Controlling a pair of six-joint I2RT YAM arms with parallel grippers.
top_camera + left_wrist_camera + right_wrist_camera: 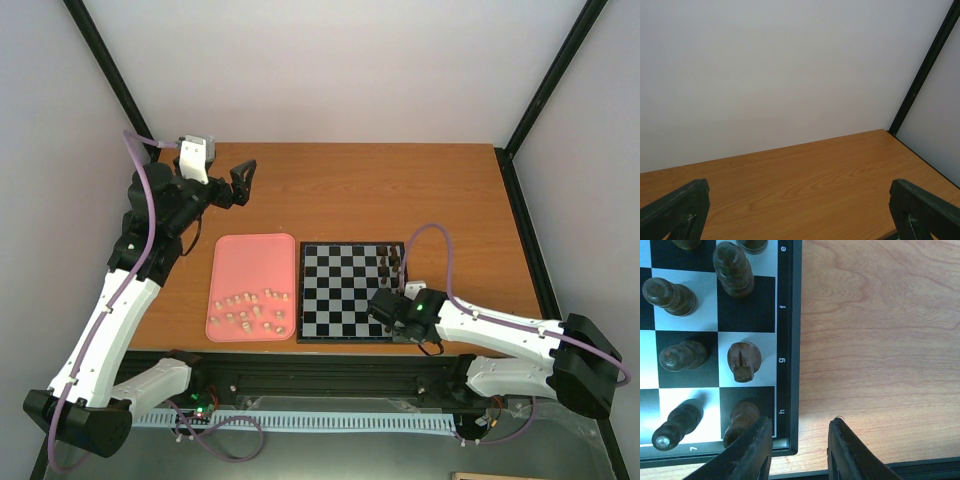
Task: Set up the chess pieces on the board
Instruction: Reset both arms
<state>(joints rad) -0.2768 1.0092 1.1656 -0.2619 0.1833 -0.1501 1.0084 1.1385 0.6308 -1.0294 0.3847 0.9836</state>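
The chessboard (pixel 345 290) lies mid-table, with several dark pieces (pixel 393 262) along its right side. Pale cream pieces (pixel 252 308) lie loose in the pink tray (pixel 250 250). My right gripper (pixel 385 303) hovers over the board's near right corner. In the right wrist view it (pixel 800 440) is open and empty, its jaws straddling the board's black border (pixel 788 340), with a dark rook (pixel 740 421) just beside the left finger and a dark knight (pixel 743 361) one square further. My left gripper (pixel 240 180) is raised at the far left, open and empty; its fingertips (pixel 680 210) frame bare wood.
The pink tray sits left of the board, touching its edge. Black frame posts (pixel 540 80) stand at the back corners. The table's near edge (pixel 330 352) runs just below the board. A purple cable (pixel 440 250) loops above the right arm.
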